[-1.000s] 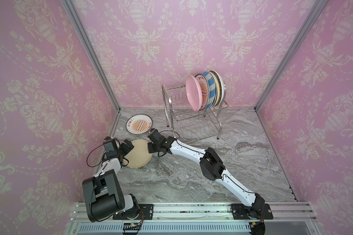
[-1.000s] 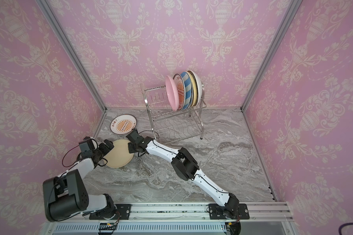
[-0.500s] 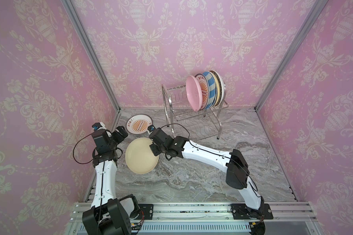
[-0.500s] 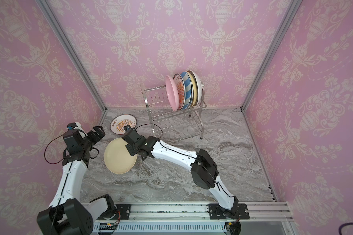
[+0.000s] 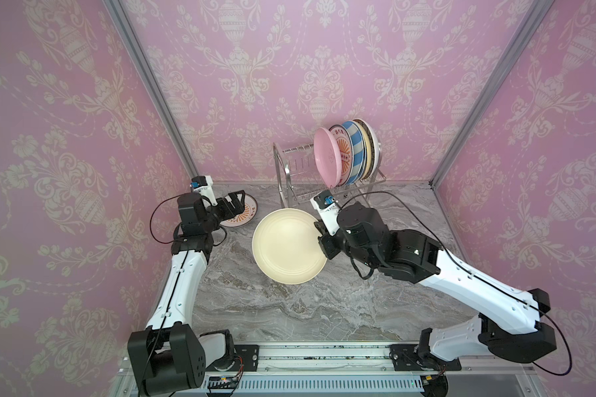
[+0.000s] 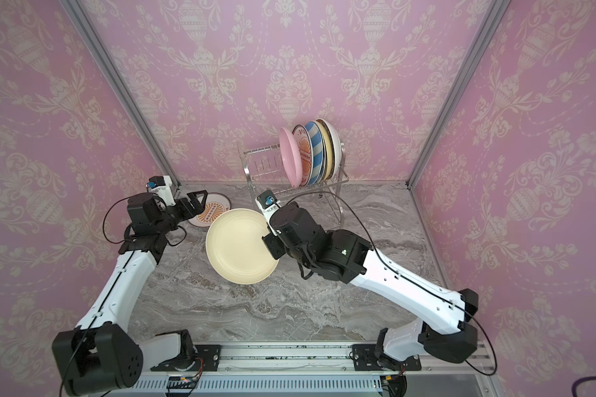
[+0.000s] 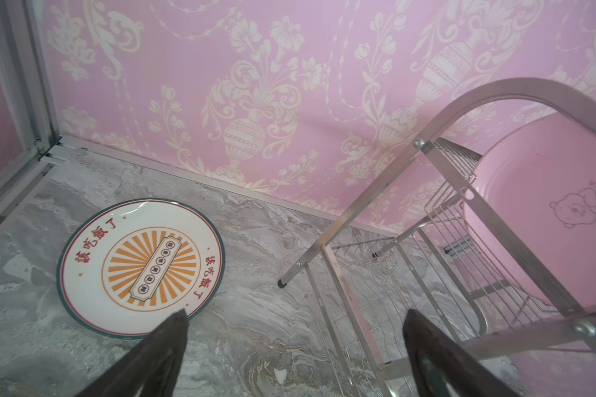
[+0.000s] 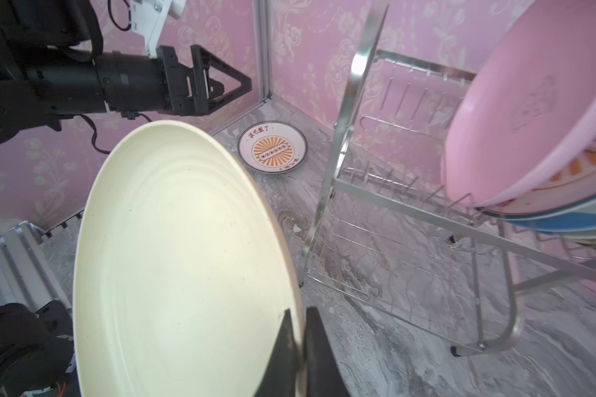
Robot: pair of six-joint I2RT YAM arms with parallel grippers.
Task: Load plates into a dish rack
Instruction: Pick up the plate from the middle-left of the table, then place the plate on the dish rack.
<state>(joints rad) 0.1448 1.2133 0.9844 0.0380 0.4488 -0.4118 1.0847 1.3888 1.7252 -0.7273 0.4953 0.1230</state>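
Note:
A cream plate [image 5: 289, 245] [image 6: 241, 245] [image 8: 186, 257] hangs tilted above the marble table, and my right gripper [image 5: 319, 233] [image 6: 267, 237] [image 8: 301, 316] is shut on its rim. The chrome dish rack [image 5: 295, 148] [image 6: 259, 148] [image 7: 418, 142] [image 8: 358, 65] stands at the back with several plates upright on its upper tier; a pink plate [image 5: 327, 158] [image 6: 289, 158] [image 7: 547, 223] [image 8: 530, 103] is the nearest. A white plate with an orange sunburst [image 5: 250, 214] [image 6: 210, 213] [image 7: 141, 268] [image 8: 272, 147] lies flat in the back left corner. My left gripper [image 5: 238, 202] [image 6: 198, 199] [image 7: 295, 314] [image 8: 234, 86] hovers open above that plate's edge, holding nothing.
Pink patterned walls with metal corner posts [image 5: 152, 86] close in the back and both sides. The marble table [image 5: 289, 309] stretches forward to the arms' mounting rail [image 5: 324, 357]. The rack's lower tier [image 8: 393, 240] holds nothing that I can see.
My right gripper has lifted the cream plate off the table and carried it rightward, toward the rack. My left arm has left that plate, risen and swung back over the sunburst plate.

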